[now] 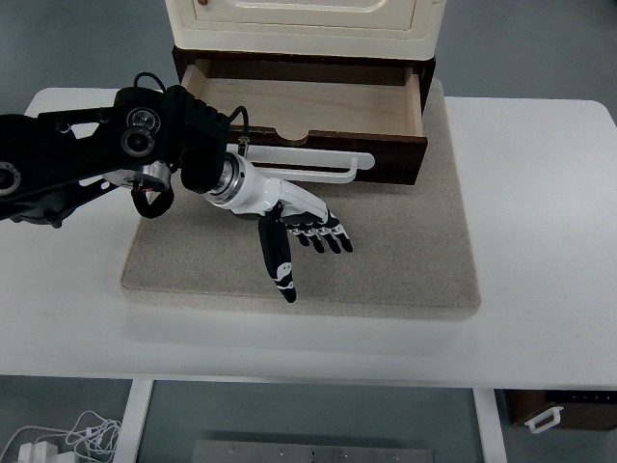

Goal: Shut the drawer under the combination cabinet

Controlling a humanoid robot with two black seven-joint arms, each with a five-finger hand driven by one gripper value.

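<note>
The cream combination cabinet (304,24) stands at the back of a beige mat (424,251). Its dark wooden drawer (386,159) is pulled out toward me, showing an empty light wood bottom. A white bar handle (313,164) runs along the drawer's front. My left arm reaches in from the left edge. Its hand (304,231) hovers over the mat just in front of the drawer front, below the handle, fingers spread and extended, holding nothing. It does not touch the drawer. The right arm is out of view.
The mat lies on the white table (549,193). The table's near edge runs along the bottom, with white cables (58,439) on the floor below at the left.
</note>
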